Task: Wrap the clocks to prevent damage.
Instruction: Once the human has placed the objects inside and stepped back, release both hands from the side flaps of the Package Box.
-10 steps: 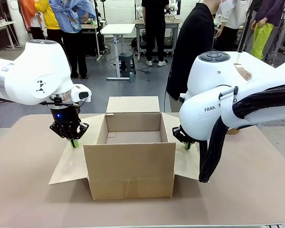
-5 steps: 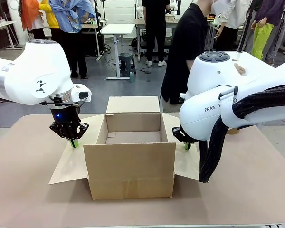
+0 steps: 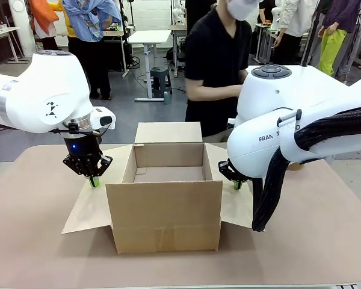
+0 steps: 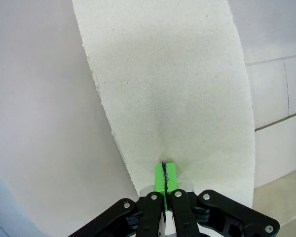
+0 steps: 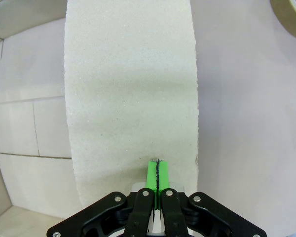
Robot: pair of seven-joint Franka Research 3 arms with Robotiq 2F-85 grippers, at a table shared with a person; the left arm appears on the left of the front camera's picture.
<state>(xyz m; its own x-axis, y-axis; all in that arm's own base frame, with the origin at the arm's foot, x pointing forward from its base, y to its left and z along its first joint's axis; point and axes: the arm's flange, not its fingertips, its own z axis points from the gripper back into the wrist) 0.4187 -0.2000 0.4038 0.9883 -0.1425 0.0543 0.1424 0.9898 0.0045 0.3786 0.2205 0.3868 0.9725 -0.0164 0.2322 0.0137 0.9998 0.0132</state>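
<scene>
An open cardboard box [image 3: 163, 205] stands mid-table with its flaps spread outward. My left gripper [image 3: 94, 181] is shut, its green tips resting down on the left flap [image 3: 87, 211]. In the left wrist view the shut pads [image 4: 165, 170] touch the pale flap [image 4: 167, 84]. My right gripper [image 3: 237, 185] is also shut, tips on the right flap [image 3: 236, 208]. The right wrist view shows the same contact of its gripper [image 5: 158, 173] with that flap [image 5: 130, 84]. Neither holds anything. The clocks are out of view. The box looks empty inside.
A person in a black shirt [image 3: 219, 66] stands at the far side behind the box, hands low behind my right arm. A tape roll [image 5: 291, 17] lies on the table beyond the right flap. The brown tabletop [image 3: 36, 241] spreads around the box.
The person has moved from the right to stand behind the box, facing the table. Both arms and the box have stayed still.
</scene>
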